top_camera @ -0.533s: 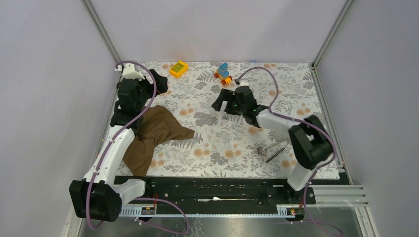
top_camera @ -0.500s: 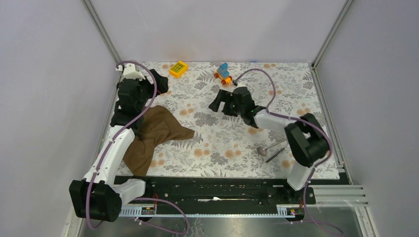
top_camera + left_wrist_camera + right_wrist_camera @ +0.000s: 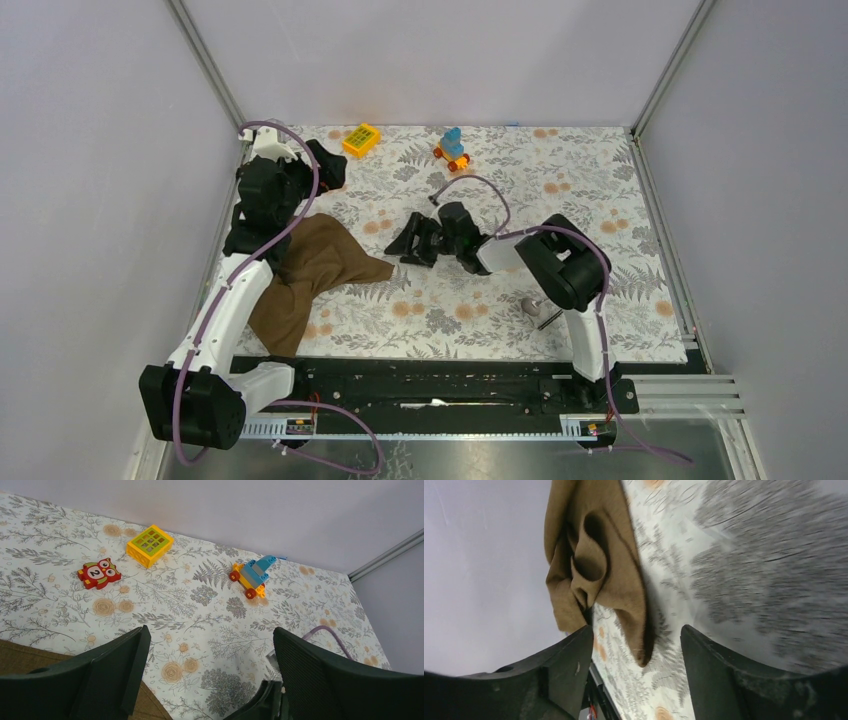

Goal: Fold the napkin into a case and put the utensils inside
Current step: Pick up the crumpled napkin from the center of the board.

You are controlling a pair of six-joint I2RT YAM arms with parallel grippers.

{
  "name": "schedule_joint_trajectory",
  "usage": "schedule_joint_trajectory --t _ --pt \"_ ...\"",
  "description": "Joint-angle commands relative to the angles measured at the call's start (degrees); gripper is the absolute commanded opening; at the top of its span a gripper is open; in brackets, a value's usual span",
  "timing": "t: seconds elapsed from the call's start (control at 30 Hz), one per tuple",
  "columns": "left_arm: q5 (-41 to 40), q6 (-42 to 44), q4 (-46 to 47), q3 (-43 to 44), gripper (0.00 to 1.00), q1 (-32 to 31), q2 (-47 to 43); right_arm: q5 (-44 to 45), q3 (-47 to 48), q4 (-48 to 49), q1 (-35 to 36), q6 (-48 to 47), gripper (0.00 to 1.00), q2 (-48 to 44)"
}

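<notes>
Now that the right pincer [image 3: 400, 250] has swung toward the napkin [image 3: 320, 265], its jaws stand apart (nothing held), the napkin's tip just ahead; folding looks about to start.

On the tablecloth [image 3: 620, 200], the napkin [image 3: 315, 275] lies at centre left of the top view. The block [image 3: 361, 139] and the wheeled toy [image 3: 452, 148] sit along the upper edge, the block to the left. The right gripper [image 3: 405, 243] is near the centre, just right of the napkin's tip. The spoon [image 3: 530, 304] and the stick [image 3: 548, 320] lie together at lower right, partly under the right arm [image 3: 585, 340]. In the left wrist view, an owl tile [image 3: 99, 573] lies lower left of the block.
</notes>
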Motion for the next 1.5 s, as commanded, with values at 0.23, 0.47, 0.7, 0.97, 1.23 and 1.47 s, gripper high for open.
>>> schedule_joint_trajectory --t 0.23,0.47,0.7,0.97,1.23,1.47 --pt "1.7 0.2 2.7 2.1 0.99 0.0 -1.0 3.2 2.6 -3.8 6.4 -3.8 0.08 -0.2" --pt "-1.5 -1.7 -3.8 5.7 0.99 0.1 3.9 37.3 2.4 -42.3 5.8 -29.9 0.0 -15.6" --pt "-4.4 -4.5 -22.7 17.6 0.99 2.5 23.1 39.5 -8.0 -48.9 5.6 -34.5 0.0 -29.6" --pt "-9.7 -0.6 -30.3 28.9 0.99 -0.3 43.5 36.2 -12.9 -46.1 5.5 -35.8 0.0 -35.3" --pt "-16.9 0.7 -31.9 32.2 0.96 -5.3 50.4 32.5 -13.5 -44.4 5.4 -35.3 0.0 -35.1" --pt "-16.0 -2.8 -33.6 37.9 0.95 -4.8 55.8 31.5 -13.4 -43.8 5.5 -35.1 0.0 -34.0"
